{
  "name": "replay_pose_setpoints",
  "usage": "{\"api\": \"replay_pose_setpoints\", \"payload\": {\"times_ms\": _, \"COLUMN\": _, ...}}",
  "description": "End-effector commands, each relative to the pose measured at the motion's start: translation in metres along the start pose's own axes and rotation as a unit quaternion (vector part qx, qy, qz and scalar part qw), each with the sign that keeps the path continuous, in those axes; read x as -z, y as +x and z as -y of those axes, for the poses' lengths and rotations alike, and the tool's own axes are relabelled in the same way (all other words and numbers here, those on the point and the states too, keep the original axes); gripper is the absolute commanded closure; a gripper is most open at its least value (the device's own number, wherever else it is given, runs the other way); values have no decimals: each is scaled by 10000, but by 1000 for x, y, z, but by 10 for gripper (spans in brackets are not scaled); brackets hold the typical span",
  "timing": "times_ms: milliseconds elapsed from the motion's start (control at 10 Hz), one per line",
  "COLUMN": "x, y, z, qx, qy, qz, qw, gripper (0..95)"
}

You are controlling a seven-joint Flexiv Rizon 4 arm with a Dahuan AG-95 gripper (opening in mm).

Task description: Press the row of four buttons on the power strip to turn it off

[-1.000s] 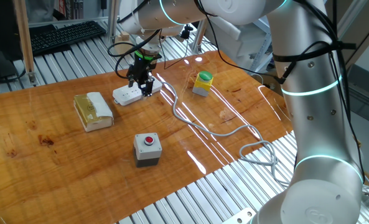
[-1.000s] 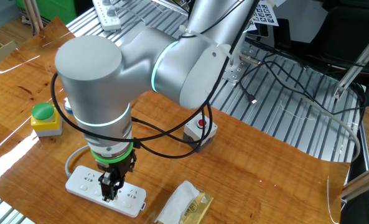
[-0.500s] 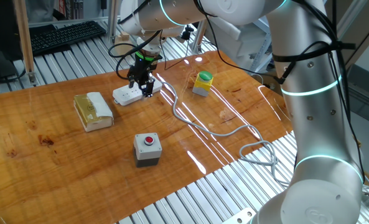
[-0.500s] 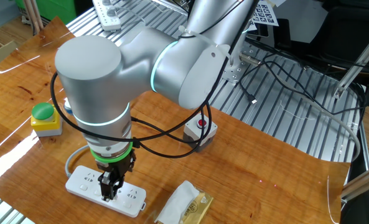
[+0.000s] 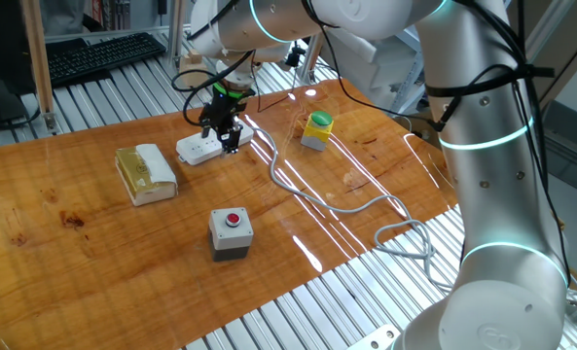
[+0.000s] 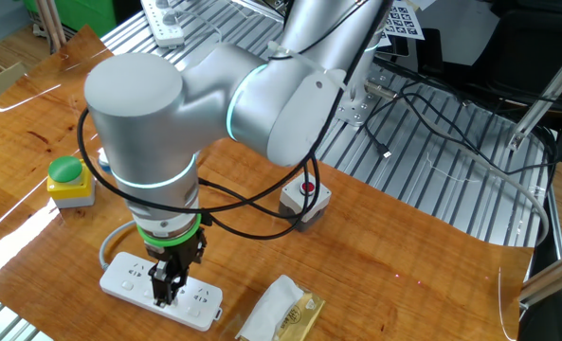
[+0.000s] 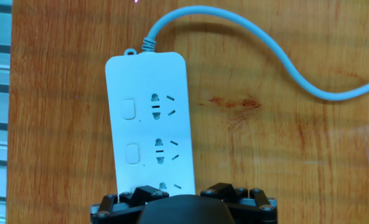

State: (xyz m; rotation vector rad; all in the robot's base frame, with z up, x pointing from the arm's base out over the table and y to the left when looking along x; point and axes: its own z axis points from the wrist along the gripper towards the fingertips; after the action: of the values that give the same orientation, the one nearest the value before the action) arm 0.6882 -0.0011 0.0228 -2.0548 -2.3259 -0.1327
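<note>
Bright even overhead light; streaky glare on glossy table (image 5: 298, 185); frames sharp, shadows soft.

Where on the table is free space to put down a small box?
Free: the wood between the tan block and the red button, and the near left corner. Crowded: around the power strip, where the tool hangs, and along its cable.

tan block with white wrap (image 5: 146, 173), red button box (image 5: 231, 233), green button box (image 5: 317, 129) on wooden table (image 5: 93, 243).
</note>
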Motion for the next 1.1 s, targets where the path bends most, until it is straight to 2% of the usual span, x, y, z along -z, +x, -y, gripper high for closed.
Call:
{"api": "replay_pose_setpoints", "payload": {"times_ms": 100, "x": 4, "y": 2, "z": 0, "qx": 13, "qy": 47, "qz": 0, "qw": 10000, "gripper": 190}}
{"api": "replay_pose_setpoints", "payload": {"times_ms": 300, "x": 8, "y": 7, "z": 0, "qx": -9, "qy": 67, "qz": -7, "qw": 10000, "gripper": 190}}
{"api": "replay_pose_setpoints", "payload": {"times_ms": 700, "x": 12, "y": 24, "z": 2, "qx": -104, "qy": 51, "qz": -55, "qw": 9999, "gripper": 190}}
{"api": "replay_pose_setpoints", "payload": {"times_ms": 1100, "x": 10, "y": 37, "z": 4, "qx": -104, "qy": 22, "qz": -45, "qw": 9999, "gripper": 190}}
